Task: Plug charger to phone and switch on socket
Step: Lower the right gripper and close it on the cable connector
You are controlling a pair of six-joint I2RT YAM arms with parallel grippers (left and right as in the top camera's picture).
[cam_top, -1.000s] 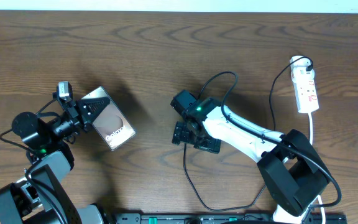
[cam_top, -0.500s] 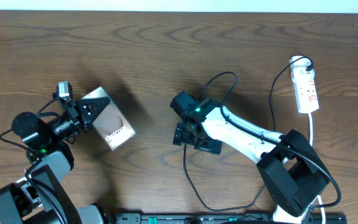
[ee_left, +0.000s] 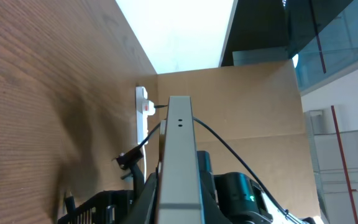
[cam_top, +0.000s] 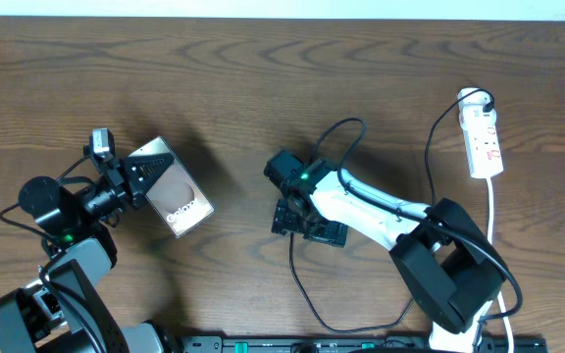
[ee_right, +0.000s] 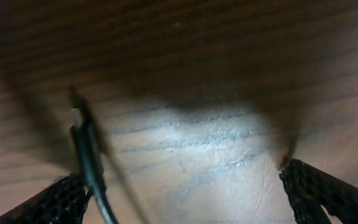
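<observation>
Seen from overhead, my left gripper [cam_top: 143, 180] is clamped on the upper-left end of the phone [cam_top: 178, 196]. The phone is a flat, glossy, brownish-grey slab with white lettering toward its other end, and it sits slantwise over the dark, wood-grained table [cam_top: 263, 78]. My left wrist camera shows what the overhead cannot: the phone edge-on, a thin pale strip running straight out between my fingers, which press on both of its flat faces. Beyond the phone's far end, that same view catches the socket [ee_left: 141, 118] as a white bar with one red mark.

Overhead, the socket lies well to the right of the phone. It is a long white strip with small red marks on its face, a black plug [cam_top: 481, 98] at its top end and a white cord [cam_top: 495, 211] trailing from the other.

My right gripper [cam_top: 309, 224] hangs between the phone and the socket, nearer the phone, with its jaws spread wide and nothing held. The charger [cam_top: 294, 279], a thin black cable, loops around it on the wood.

Only my right wrist camera, though blurred, shows the plug tip [ee_right: 84, 146]. It is small, slim and black with a pale end, and it lies just beside one mesh-patterned fingertip [ee_right: 55, 202], well apart from the other.
</observation>
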